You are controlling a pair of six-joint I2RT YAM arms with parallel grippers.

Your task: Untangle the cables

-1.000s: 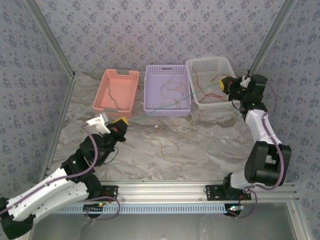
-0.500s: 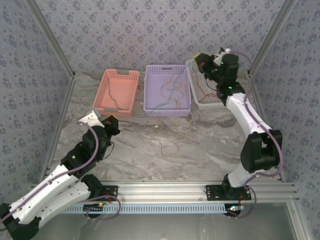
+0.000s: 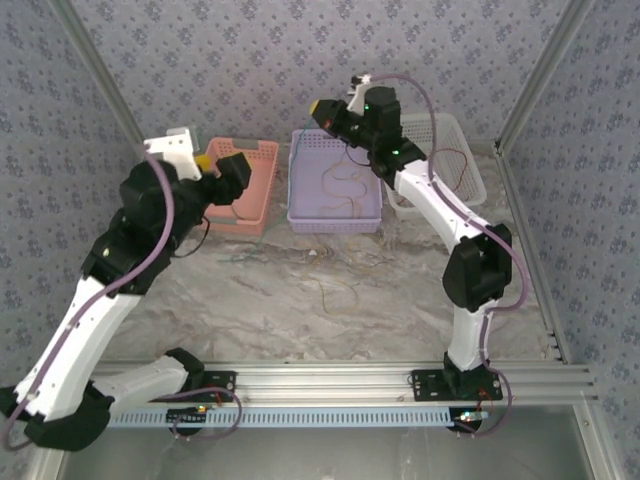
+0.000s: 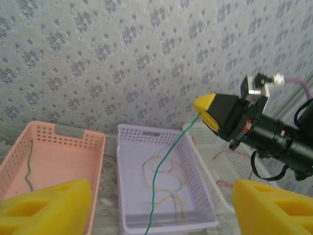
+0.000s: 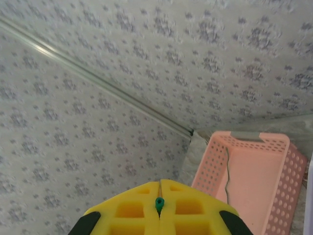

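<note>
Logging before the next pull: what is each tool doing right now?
Left tool: open, holding nothing.
Right tool: closed on the green cable.

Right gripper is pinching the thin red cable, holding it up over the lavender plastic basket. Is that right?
Wrong colour. The right gripper is pinching the thin green cable, not a red one, holding it up over the lavender plastic basket. The left wrist view shows the green strand running down from it.

Right pincer point(image 5: 160, 197) clamped on green cable point(image 5: 159, 202) tip; pink basket point(image 5: 209, 170) beyond.
</note>
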